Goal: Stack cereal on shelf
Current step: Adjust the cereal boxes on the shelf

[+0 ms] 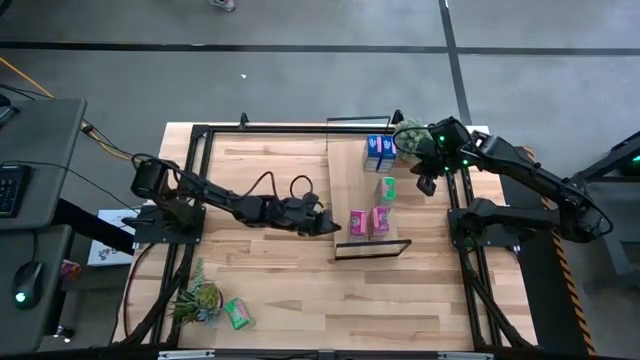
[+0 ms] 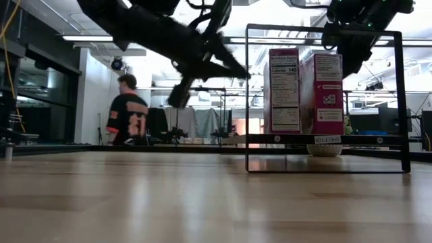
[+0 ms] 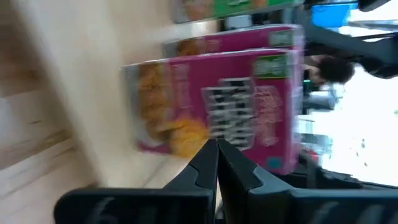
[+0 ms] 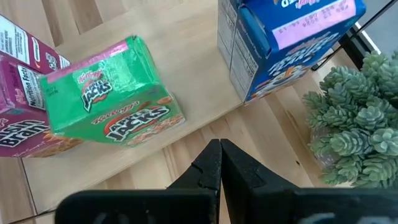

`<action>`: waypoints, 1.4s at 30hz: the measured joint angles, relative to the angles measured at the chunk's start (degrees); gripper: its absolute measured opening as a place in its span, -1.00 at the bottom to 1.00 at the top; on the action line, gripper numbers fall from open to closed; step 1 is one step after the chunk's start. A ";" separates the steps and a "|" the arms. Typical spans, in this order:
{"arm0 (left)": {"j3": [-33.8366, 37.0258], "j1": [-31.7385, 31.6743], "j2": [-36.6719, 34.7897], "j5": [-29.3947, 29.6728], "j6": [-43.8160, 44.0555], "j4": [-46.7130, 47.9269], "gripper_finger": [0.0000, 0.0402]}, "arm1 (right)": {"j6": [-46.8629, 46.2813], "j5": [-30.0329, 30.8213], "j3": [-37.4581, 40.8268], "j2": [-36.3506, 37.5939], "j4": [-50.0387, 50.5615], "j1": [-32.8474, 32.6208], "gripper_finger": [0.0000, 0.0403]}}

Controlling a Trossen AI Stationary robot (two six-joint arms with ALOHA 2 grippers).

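Your right gripper (image 4: 219, 155), fingers clenched on nothing, is facing a green box (image 4: 109, 102) reading "Jacks"; left gripper (image 3: 216, 158), also clenched, is facing pink boxes (image 3: 214, 102).

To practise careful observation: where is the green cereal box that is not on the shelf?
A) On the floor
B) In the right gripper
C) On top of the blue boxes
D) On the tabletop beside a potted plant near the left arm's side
D: the high view shows the loose green box lying on the tabletop next to a potted plant, far from the shelf.
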State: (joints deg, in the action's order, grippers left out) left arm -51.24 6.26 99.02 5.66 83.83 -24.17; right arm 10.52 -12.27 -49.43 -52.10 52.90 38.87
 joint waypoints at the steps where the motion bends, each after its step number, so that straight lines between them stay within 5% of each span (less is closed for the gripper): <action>1: -0.78 0.17 0.61 0.06 0.00 -0.67 -1.00 | 0.02 0.00 0.00 0.00 -0.33 -0.02 -1.00; 13: -5.80 -1.09 6.98 -3.29 0.10 -0.38 -1.00 | 1.15 -0.04 0.00 0.00 -1.32 0.01 -1.00; 42: -6.41 -1.40 7.63 -0.36 -0.07 0.36 -1.00 | 1.97 -0.09 0.00 -0.02 -3.48 0.01 -1.00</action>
State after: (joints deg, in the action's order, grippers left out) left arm -57.65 4.87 106.65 5.30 83.77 -23.81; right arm 12.49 -12.36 -49.43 -52.12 49.42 38.87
